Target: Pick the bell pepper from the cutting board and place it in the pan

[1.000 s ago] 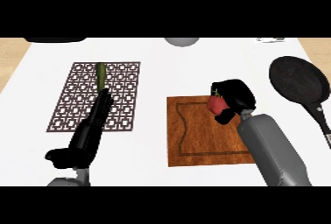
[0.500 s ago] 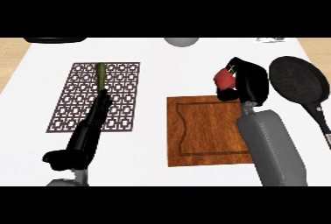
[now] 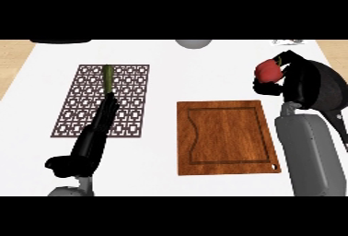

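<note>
Left hand (image 3: pixel 102 120) lower left, fingers straight, lying flat over the patterned mat (image 3: pixel 129 102). Cutting board (image 3: pixel 225 137) centre, bare. Right hand (image 3: pixel 284 77) upper right, curled round the red bell pepper (image 3: pixel 269 70), held at the left rim of the pan (image 3: pixel 329 86).

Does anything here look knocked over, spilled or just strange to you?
Nothing looks spilled or damaged. The cutting board lies flat, and the right hand holds the red bell pepper up by the dark pan. The left hand rests over a patterned mat by a green stick-like thing.
</note>
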Available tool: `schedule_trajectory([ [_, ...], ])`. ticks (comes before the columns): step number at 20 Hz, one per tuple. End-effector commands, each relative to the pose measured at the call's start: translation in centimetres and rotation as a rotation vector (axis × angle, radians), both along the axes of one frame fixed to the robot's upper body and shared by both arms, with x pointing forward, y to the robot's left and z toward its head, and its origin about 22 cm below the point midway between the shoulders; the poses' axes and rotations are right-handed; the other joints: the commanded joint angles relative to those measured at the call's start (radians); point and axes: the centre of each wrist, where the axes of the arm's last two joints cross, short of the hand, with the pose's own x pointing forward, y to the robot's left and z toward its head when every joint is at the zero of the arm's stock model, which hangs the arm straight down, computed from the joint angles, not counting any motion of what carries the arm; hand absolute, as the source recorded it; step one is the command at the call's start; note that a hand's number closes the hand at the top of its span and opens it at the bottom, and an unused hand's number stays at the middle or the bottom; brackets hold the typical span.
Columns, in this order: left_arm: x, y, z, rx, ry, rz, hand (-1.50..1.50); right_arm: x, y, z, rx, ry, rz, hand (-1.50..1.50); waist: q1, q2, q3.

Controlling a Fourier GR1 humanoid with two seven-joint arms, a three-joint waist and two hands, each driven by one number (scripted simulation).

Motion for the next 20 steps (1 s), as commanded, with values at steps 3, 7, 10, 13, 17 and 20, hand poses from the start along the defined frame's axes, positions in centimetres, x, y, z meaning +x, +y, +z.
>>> schedule_trajectory([
  [3,-1.4,0.5,-0.4,0.003,-0.01,-0.003,0.0,0.7,-4.5,-2.5,0.034,-0.056,-0.133,1.5,0.011,0.002,0.0],
  [7,0.5,0.0,1.1,0.002,-0.007,-0.028,0.0,0.9,-9.7,-4.4,-0.047,-0.103,-0.195,1.5,0.022,0.008,0.001],
  [10,0.1,-1.0,0.4,-0.016,-0.007,-0.023,0.0,0.6,-12.4,-4.4,-0.15,-0.126,-0.25,1.5,0.019,0.007,0.001],
  [13,0.3,0.2,0.2,0.01,-0.012,-0.019,0.0,0.5,-17.0,-2.0,-0.169,-0.197,-0.311,1.5,0.031,0.013,0.002],
  [17,0.6,-1.5,0.1,-0.008,0.002,-0.045,0.0,0.8,-18.1,-2.5,-0.107,-0.271,-0.346,1.5,0.046,0.022,0.005],
  [20,0.7,-1.0,0.0,0.003,-0.026,-0.053,0.0,-0.9,-20.4,-3.7,-0.113,-0.275,-0.372,1.5,0.044,0.024,0.006],
])
